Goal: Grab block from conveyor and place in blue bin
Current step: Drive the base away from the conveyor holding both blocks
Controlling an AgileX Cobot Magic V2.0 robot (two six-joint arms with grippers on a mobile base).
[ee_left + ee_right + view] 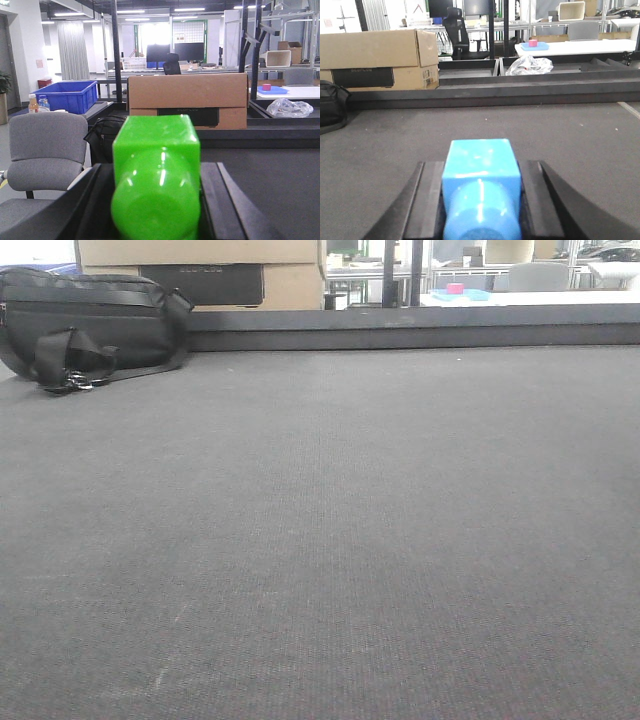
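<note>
My left gripper [157, 170] is shut on a bright green block [156, 175], held above the dark conveyor belt [280, 180]. The blue bin [64, 96] stands far off at the left in the left wrist view. My right gripper [481, 175] is shut on a light blue block [480, 185], held low over the grey belt [470, 125]. In the front view I see mostly the grey belt surface [320, 540]; neither gripper shows there.
A black bag [90, 325] lies at the belt's far left, also in the left wrist view [102, 137]. A cardboard box [187, 100] stands behind the belt's raised edge [400, 330]. A grey chair [47, 150] stands left. A crumpled plastic bag [530, 64] lies beyond.
</note>
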